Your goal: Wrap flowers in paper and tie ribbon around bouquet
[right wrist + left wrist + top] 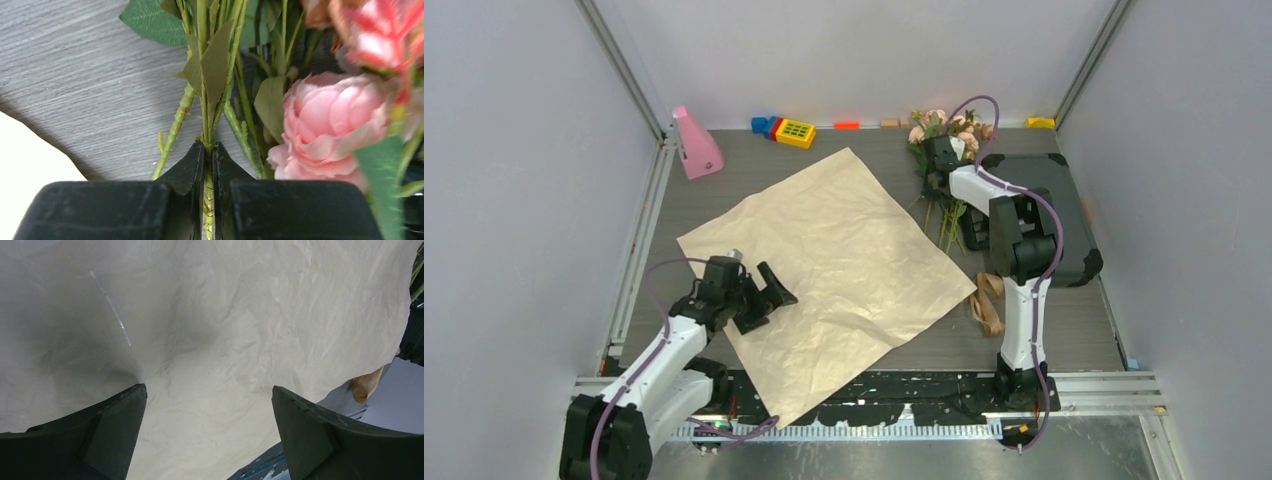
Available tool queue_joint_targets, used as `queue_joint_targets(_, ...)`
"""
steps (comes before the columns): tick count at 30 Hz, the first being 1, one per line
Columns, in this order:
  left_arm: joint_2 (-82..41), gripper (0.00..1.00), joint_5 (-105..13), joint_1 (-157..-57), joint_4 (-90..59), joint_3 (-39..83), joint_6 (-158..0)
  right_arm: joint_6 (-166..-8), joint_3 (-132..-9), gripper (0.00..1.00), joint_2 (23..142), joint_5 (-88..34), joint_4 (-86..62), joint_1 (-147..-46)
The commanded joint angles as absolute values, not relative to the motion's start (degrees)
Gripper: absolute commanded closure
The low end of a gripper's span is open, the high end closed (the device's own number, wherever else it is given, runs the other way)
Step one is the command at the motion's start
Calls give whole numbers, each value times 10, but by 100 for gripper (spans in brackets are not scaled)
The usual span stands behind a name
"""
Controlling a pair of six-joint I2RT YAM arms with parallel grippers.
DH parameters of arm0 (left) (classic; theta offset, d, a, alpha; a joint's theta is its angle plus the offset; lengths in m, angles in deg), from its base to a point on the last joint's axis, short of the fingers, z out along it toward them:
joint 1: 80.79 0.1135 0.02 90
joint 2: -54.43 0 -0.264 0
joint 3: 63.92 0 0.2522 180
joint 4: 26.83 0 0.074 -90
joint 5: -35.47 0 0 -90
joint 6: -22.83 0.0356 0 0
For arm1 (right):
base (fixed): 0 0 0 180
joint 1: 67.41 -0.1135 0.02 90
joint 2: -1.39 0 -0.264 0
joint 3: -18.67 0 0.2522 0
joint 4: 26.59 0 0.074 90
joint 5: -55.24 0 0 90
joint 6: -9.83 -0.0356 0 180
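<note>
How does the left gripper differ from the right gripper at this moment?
The left gripper has its fingers wide apart; the right gripper has them closed. The left gripper holds nothing, over the paper; the right gripper pinches green stems of the flowers. The left gripper is near the arms' bases; the right gripper reaches far. Both have black fingers.

The right claw (208, 148) pinches thin green stems of the flowers (327, 120) over the grey table (75, 75).

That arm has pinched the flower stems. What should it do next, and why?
Probably lift the flowers and carry them onto the spread paper: the right gripper is shut on their stems, and they lie beside it, not on it.
</note>
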State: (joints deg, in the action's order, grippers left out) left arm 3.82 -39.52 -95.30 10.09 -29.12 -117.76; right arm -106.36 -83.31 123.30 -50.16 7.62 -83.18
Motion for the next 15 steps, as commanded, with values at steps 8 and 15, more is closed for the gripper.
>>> queue_joint_targets(8, 78, 0, -411, -953, 122, -237, -1139, -846, -937, 99, 1152, -613, 16, -830)
queue_joint_targets(15, 74, 0, -426, -953, 128, -181, -1116, -781, -934, 99, 1069, -604, -115, -830)
